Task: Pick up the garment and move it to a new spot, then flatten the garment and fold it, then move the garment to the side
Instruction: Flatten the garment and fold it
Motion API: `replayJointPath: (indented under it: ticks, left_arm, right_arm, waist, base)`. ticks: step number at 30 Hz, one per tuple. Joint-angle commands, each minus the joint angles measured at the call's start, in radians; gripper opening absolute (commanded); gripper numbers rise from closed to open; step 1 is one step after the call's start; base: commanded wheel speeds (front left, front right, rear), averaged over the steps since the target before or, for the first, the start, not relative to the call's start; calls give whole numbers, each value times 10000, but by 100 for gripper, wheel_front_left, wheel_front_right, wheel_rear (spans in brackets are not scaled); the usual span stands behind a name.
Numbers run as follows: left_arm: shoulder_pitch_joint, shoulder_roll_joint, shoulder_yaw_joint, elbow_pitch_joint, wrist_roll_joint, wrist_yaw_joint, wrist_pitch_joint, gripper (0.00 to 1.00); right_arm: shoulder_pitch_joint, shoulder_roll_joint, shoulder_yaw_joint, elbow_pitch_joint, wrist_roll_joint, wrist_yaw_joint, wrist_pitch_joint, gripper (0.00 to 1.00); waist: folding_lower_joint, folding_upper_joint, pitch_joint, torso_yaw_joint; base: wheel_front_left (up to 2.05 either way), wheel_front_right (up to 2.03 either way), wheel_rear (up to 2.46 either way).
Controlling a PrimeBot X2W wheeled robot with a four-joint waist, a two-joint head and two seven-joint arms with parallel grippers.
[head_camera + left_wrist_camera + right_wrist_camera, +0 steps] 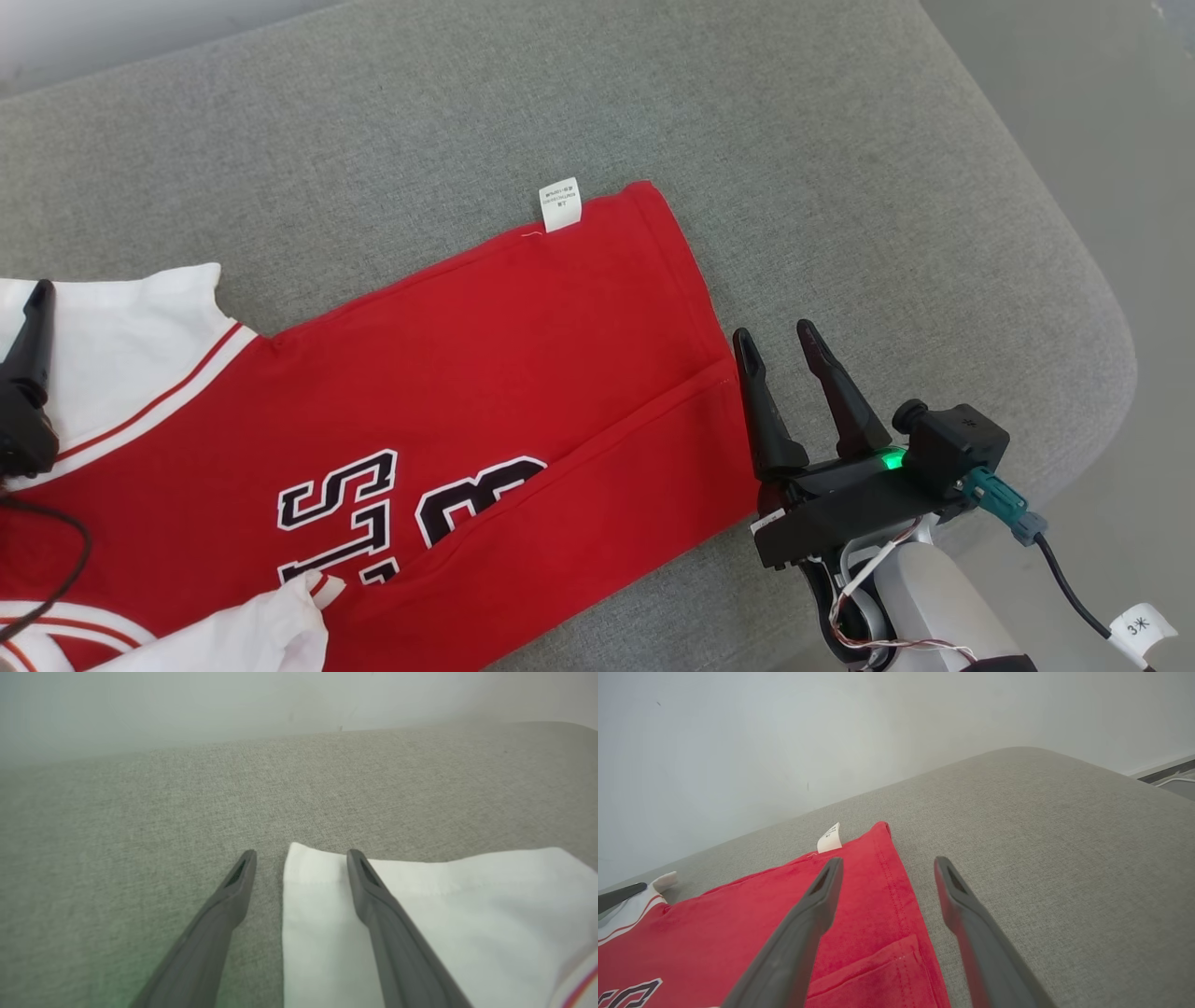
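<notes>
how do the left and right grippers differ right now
The left gripper straddles the edge of the white sleeve; the right gripper straddles the edge of the red hem. Fabric lies under the left gripper's right-hand finger but the right gripper's left-hand finger. Both are open, holding nothing, above the grey cushion.

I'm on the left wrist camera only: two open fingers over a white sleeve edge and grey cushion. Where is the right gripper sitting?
Observer: The right gripper is open at the hem of the red shirt, low over the cushion.
Operator: Is the shirt lying flat?
Observer: Not fully. The shirt's near side is folded over and covers part of the black lettering.
Operator: Anything sticking out on the far side?
Observer: A white care label pokes out from the far seam onto the cushion.
</notes>
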Motion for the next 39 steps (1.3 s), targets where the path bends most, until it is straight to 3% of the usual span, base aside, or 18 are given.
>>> replayJointPath:
  ticks: [1,3,4,6,17,39]
  left_arm:
    - [-82,98,-60,149,-131,5,-29,100]
    - [-176,113,-148,314,-192,5,-2,100]
    - [-205,89,-235,355,-267,5,51,55]
    - [-264,75,-396,415,-380,5,-14,0]
    - [-487,-25,-1104,154,-806,5,-653,0]
    - [-818,-216,-1859,-829,-897,4,-1275,0]
  right_arm:
    - [-60,37,-2,-8,-95,-9,-22,100]
    - [-94,47,-12,16,-80,-9,-22,100]
    - [-114,51,-10,22,-84,-9,-22,100]
    - [-138,60,-21,37,-112,-9,-22,100]
    - [-969,-224,-78,1091,-268,-9,-24,100]
    - [-6087,-106,332,7391,1143,-9,491,100]
  waist:
    - [-1,-2,45,-11]
    - [-1,-2,90,-1]
    - [-1,-2,104,5]
    - [-1,-2,116,38]
    - [-1,-2,-159,500]
    - [-1,-2,226,1504]
  base:
    - [0,0,0]
    - [0,0,0]
    - [0,0,0]
    - [0,0,0]
    - [0,0,0]
    - [0,0,0]
